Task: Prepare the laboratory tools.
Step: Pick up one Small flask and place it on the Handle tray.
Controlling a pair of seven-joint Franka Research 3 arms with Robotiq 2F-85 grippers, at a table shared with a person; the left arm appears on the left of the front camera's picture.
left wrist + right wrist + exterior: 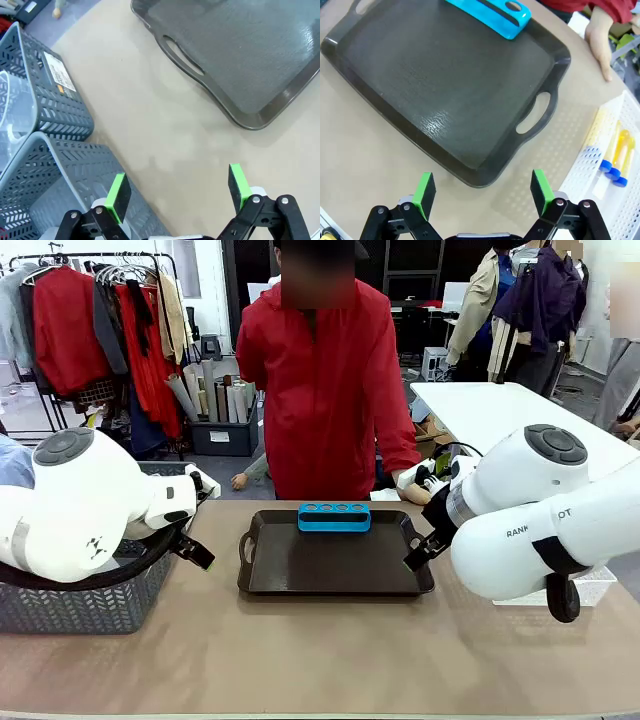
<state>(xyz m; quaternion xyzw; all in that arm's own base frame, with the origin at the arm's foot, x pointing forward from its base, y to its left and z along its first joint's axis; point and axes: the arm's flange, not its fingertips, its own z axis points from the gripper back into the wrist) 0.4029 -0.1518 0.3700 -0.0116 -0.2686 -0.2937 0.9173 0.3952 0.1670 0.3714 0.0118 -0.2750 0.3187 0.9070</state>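
Several orange-filled tubes with blue caps (619, 159) lie in a white perforated basket (587, 170) to the right of the dark tray (445, 90). A clear plastic vessel (11, 115) sits in the farther grey basket (60, 107); I cannot tell whether it is the beaker or the flask. My left gripper (178, 190) hangs open and empty over bare table beside the nearer grey basket (75, 170). My right gripper (482, 190) is open and empty above the tray's near right corner. In the front view the left gripper (200, 555) and right gripper (418, 555) flank the tray (335, 565).
A blue tube rack (334, 517) with several empty holes stands at the tray's far edge. A person in a red jacket (325, 390) stands across the table, one hand (597, 40) resting on it near the white basket. Bare table lies in front of the tray.
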